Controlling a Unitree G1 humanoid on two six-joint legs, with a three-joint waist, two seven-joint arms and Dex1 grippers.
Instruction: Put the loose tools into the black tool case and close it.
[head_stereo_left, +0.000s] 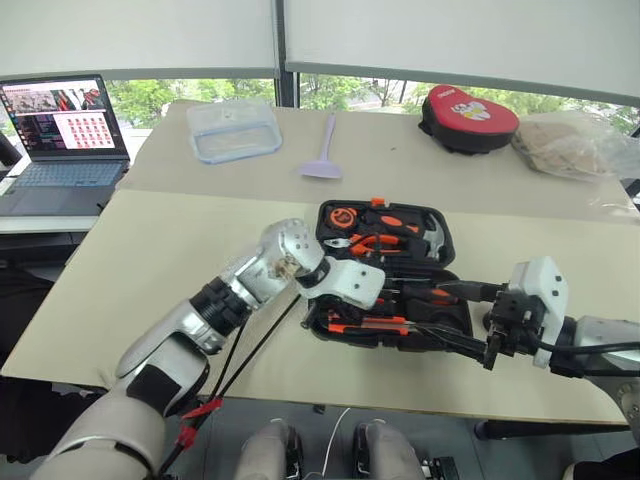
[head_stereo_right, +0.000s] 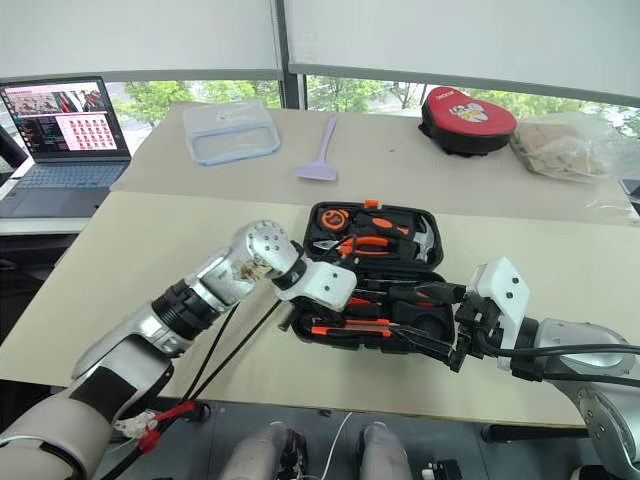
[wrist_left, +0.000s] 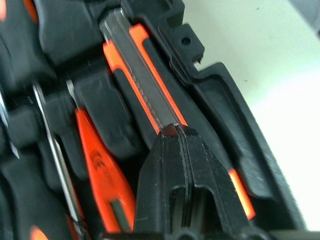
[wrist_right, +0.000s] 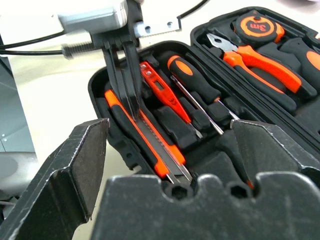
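The black tool case (head_stereo_left: 446, 238) lies open on the beige table. Its near half holds an orange-black utility knife (wrist_right: 150, 150), a slim orange tester pen (wrist_right: 160, 92) and a screwdriver (wrist_right: 192, 80), each lying in a slot. My left gripper (wrist_right: 134, 111) is shut, and its closed fingertips (wrist_left: 175, 137) rest on top of the knife with nothing between them. My right gripper (head_stereo_left: 430, 315) stands open at the case's near right side, pointing in over the near half. The far half holds pliers (wrist_right: 255, 60) and a tape measure (wrist_right: 255, 25).
A laptop is on a separate table at the left; on the far table are a clear plastic box (head_stereo_left: 233, 130), a lilac spatula (head_stereo_left: 323, 150), a red-and-black pouch (head_stereo_left: 468, 118) and a crumpled plastic bag (head_stereo_left: 575, 145). The case sits close to the table's front edge.
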